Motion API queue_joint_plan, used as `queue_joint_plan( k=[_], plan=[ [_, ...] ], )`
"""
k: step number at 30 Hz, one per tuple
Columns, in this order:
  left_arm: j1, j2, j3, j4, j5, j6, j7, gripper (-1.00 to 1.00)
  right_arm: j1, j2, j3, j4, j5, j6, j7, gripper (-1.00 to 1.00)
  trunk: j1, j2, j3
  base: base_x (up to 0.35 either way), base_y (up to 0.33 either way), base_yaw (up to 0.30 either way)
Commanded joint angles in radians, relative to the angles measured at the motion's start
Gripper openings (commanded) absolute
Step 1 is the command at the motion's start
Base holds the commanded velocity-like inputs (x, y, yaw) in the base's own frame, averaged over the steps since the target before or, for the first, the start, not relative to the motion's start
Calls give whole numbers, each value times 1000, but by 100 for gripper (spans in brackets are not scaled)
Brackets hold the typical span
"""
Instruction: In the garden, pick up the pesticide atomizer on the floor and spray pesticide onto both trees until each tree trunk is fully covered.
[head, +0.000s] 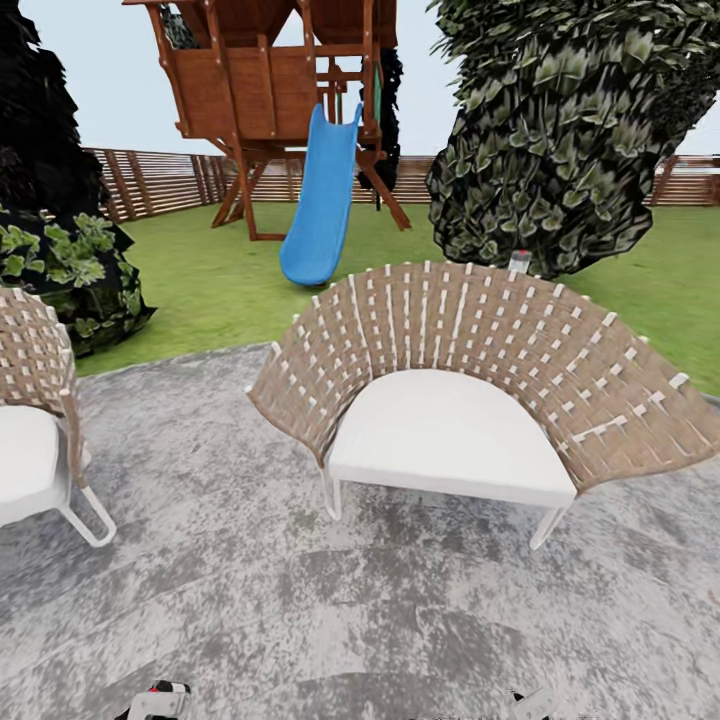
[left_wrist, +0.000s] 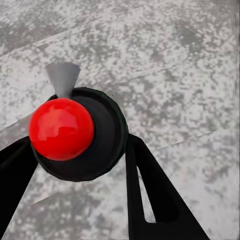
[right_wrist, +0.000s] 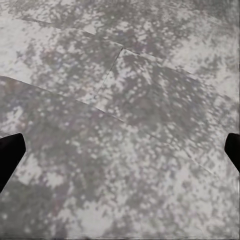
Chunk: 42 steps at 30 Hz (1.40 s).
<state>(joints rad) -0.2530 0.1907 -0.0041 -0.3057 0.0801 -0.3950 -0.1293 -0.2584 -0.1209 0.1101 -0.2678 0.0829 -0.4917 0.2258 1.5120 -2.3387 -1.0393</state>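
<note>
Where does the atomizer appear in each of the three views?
Head view: probably the red-topped shape, the atomizer, at the bottom edge, left.
Left wrist view: centre-left, a red knob on a black body, held between the fingers of the left gripper.
Right wrist view: paving lies between the fingers of the open right gripper.
Shared landmark: the mottled grey paving.

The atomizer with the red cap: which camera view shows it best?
The left wrist view: the atomizer sits large between the left gripper's fingers, showing its grey nozzle. The head view catches a small part.
</note>
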Motion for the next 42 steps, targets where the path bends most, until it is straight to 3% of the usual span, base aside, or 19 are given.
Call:
queue_joint_plan(
  k=[1,42],
  plan=[
    [0,0,0,0,9,-2,-7,-100,-1,0,2,1,8,-4,-3,100,0,0,-1,0,0,-300],
    [0,-8,-1,0,10,-2,-7,-100,-1,0,2,1,8,-4,-3,100,0,0,-1,0,0,-300]
  ],
)
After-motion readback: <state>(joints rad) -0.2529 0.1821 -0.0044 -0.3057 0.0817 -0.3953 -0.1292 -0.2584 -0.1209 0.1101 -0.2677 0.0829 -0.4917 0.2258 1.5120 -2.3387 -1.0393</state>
